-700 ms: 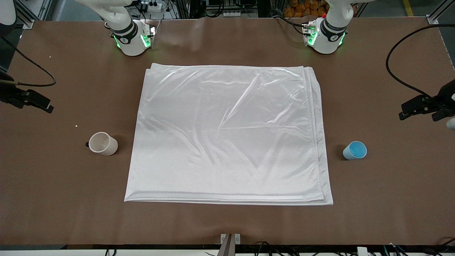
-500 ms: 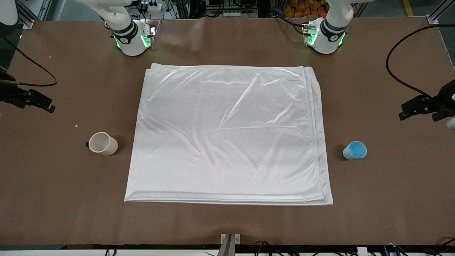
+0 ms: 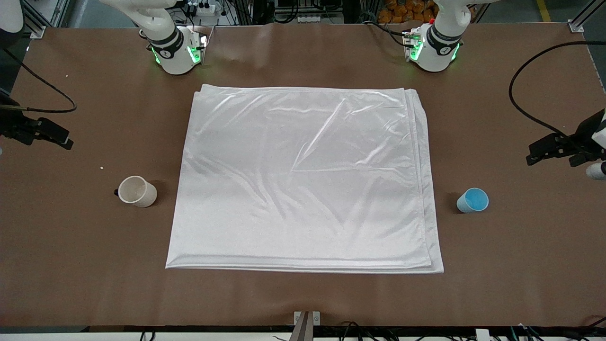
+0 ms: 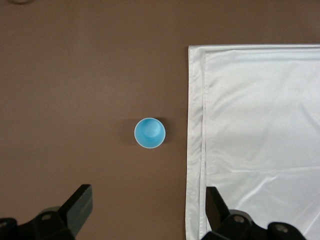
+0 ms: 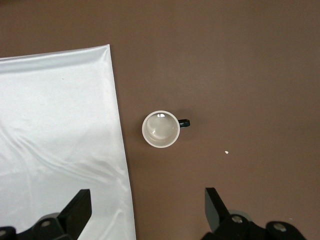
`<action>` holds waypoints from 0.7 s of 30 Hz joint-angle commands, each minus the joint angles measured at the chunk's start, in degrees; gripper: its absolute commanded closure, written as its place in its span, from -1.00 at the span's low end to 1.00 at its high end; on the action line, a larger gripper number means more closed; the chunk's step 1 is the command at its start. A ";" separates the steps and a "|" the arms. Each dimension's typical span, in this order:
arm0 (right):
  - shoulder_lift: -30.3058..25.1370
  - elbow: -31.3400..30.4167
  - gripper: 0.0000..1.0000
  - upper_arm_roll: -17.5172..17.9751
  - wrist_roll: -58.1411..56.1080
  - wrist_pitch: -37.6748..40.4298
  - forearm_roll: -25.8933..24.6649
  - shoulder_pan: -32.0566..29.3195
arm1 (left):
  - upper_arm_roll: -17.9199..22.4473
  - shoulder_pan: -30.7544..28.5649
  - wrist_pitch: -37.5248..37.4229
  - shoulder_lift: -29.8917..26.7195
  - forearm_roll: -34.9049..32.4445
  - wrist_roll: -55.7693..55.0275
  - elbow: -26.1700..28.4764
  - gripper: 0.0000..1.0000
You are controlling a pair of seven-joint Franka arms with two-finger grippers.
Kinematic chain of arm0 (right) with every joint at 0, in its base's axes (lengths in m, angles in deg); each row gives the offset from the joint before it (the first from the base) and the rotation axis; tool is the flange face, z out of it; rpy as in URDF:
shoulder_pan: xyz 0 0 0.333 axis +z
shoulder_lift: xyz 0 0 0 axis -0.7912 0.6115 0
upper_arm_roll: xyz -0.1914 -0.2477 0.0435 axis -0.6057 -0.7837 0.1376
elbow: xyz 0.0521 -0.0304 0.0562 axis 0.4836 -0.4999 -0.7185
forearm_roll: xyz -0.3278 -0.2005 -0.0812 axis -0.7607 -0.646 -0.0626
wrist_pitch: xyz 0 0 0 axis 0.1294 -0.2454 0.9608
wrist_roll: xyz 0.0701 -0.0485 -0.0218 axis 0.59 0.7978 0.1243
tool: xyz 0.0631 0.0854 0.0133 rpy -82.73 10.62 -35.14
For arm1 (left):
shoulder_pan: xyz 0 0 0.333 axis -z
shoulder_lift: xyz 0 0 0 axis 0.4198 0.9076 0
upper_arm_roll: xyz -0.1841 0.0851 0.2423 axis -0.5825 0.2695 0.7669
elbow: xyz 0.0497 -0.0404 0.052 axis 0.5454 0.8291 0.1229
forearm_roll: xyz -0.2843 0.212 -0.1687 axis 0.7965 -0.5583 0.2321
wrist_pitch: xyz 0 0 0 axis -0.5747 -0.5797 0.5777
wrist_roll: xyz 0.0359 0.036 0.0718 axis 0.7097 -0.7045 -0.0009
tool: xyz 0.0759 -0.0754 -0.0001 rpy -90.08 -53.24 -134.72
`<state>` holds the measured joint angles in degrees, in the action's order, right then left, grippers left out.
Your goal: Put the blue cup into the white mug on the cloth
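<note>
The blue cup (image 3: 472,200) stands upright on the bare table beside the cloth (image 3: 303,180), at the left arm's end; it also shows in the left wrist view (image 4: 149,133). The white mug (image 3: 137,191) stands upright on the bare table beside the cloth at the right arm's end, black handle pointing away from the cloth; it also shows in the right wrist view (image 5: 161,129). My left gripper (image 3: 551,150) (image 4: 147,210) is open and empty, high over bare table near the cup. My right gripper (image 3: 42,135) (image 5: 145,210) is open and empty, high over bare table near the mug.
Black cables (image 3: 525,109) loop over the table at both ends. A small white crumb (image 3: 101,167) lies near the mug. The cloth's edge (image 4: 196,150) runs close beside the blue cup.
The left gripper has shifted slightly toward the table's middle. The right gripper has barely moved. The cup, mug and cloth are where they were.
</note>
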<state>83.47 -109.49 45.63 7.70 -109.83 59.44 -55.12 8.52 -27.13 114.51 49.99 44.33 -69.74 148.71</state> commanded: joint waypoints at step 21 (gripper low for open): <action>-1.72 -15.61 -1.00 -0.01 -18.77 -10.11 0.13 -0.52 | 0.14 -1.56 31.35 1.62 -2.48 2.87 26.59 -1.00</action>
<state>83.46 -120.91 45.40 -7.41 -118.90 59.45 -55.23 8.80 -28.30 137.41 51.79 43.18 -67.84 168.48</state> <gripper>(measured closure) 0.000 0.000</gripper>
